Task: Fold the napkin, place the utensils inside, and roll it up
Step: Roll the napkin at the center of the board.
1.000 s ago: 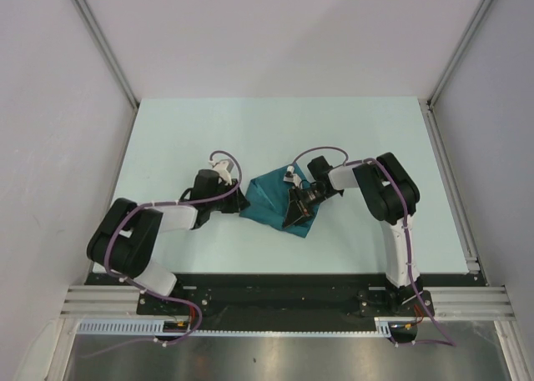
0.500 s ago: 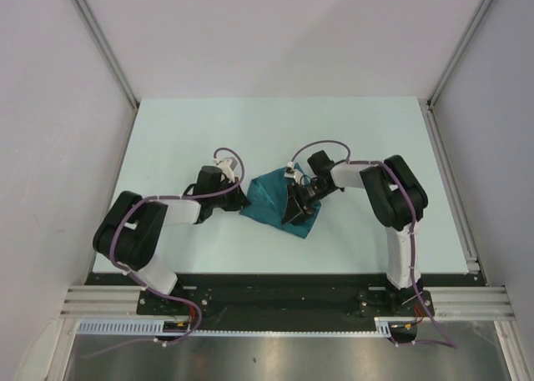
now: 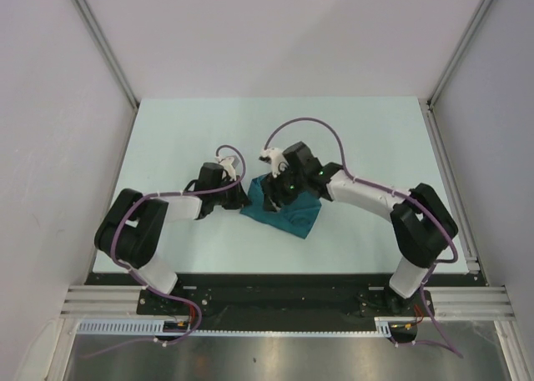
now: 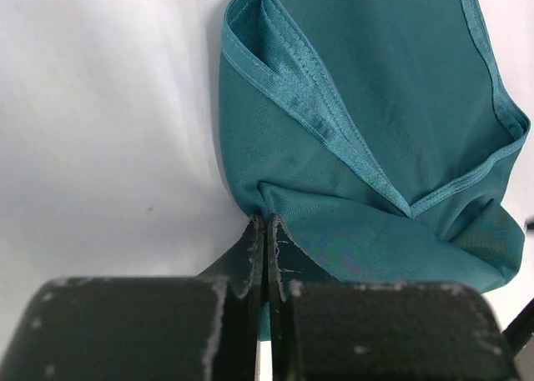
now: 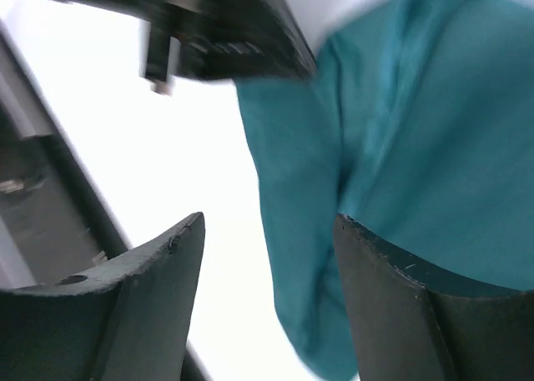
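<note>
Pale worktop [image 3: 167, 131] between grey walls carried the napkin [image 3: 292, 218], a bunched, partly folded teal heap near the middle. The left tool [image 4: 264, 235] was clamped shut on a corner of the cloth at its left edge. The right tool [image 5: 269, 227] hung spread wide over the napkin, gripping nothing. No fork showed. I judged the fold wanted the left pinch held low as an anchor while the right took a hemmed edge squarely.
</note>
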